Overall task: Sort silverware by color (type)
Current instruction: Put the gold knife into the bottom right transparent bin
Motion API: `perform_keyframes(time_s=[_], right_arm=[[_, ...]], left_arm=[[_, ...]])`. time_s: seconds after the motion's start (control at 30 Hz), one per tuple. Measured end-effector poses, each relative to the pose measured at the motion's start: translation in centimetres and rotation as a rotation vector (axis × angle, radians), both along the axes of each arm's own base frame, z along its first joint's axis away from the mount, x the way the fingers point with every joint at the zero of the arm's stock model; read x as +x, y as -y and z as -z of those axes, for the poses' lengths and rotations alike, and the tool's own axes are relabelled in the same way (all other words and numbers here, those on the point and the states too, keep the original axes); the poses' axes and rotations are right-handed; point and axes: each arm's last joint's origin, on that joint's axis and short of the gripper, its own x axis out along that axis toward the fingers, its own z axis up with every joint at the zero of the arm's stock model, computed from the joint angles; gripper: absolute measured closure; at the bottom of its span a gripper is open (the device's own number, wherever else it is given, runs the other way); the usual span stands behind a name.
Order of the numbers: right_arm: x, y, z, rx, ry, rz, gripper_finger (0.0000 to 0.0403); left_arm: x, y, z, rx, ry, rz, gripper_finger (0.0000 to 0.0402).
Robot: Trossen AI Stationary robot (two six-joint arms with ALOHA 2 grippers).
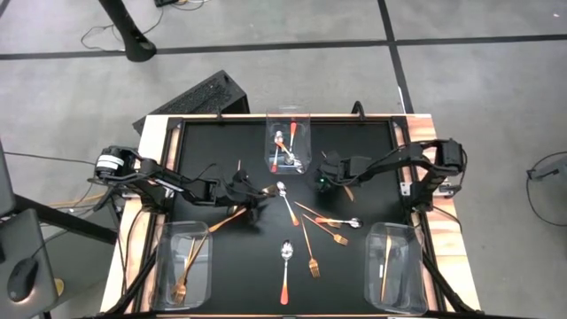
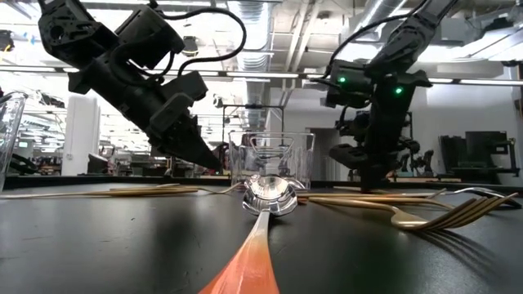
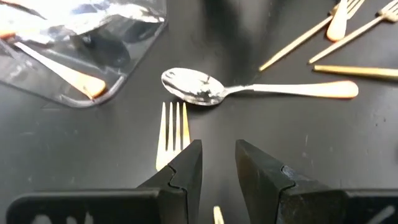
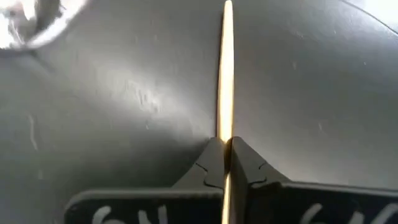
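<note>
Right now the right hand (image 4: 227, 163) is clenched on a thin gold knife (image 4: 226, 74), its fingers pinched together on the blade-thin shaft near the middle, low over the black counter (image 1: 230, 266) just beside the far bin (image 1: 290, 142) that holds the orange-handled spoons. The grip is the weak point: the shaft is slim and smooth, caught near its middle, so on a lift it could swing or pivot between the fingers and slide out, dropping back among the loose pieces in the middle.

The left hand (image 3: 217, 165) hangs with its fingers parted, grasping nothing, its tips right above a gold fork (image 3: 172, 127) whose tines point toward a spoon (image 3: 249, 90) lying just beyond. If it closes where it is, it may catch only the fork's edge and skate it along the counter, or nudge the spoon.

Several forks, knives and spoons lie near or crossing each other between the two arms, so dragging one piece could disturb its neighbours. The two hands also work fairly near each other around the middle, and a wide carry toward the near right bin (image 1: 396, 257), where another thin gold piece already lies, could bring the knife's free ends over the loose pieces.
</note>
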Motion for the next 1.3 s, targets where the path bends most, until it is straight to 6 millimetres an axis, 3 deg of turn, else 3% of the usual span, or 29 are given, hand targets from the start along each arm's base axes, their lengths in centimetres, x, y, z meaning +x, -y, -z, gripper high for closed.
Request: perform_keyframes(time_s=[0.27,0.4,0.5,0.67,1.03,1.17,1.3], right_arm=[[-3.8,-3.5,-6.3,-0.001,0.069,-0.009,0.0399],[-5.1,-5.2,-9.4,-0.052,0.224,-0.068,0.0399],[-5.7,-5.4,-10.3,-0.102,0.257,-0.076,0.0392],[-5.0,-4.5,-9.0,-0.1,0.179,-0.041,0.0347],[-2.4,-2.2,-2.8,0.073,-0.102,-0.047,0.0232],[-2.0,-1.5,-1.2,0.147,-0.161,-0.062,0.0218],[-1.9,-0.7,-0.3,0.208,-0.203,-0.08,0.0239]], left_arm=[[0.0,0.0,0.0,0.003,0.007,-0.009,0.0317],[0.1,-0.2,-0.2,0.037,0.02,-0.033,0.0317],[0.3,-0.2,-0.5,0.057,0.057,-0.05,0.0317],[0.6,-0.1,-1.0,0.035,0.116,-0.024,0.0317],[0.6,0.0,-0.8,0.007,0.101,0.009,0.0317],[0.6,0.0,-0.8,0.007,0.1,0.009,0.0317],[0.6,0.0,-0.8,0.008,0.1,0.008,0.0317]])
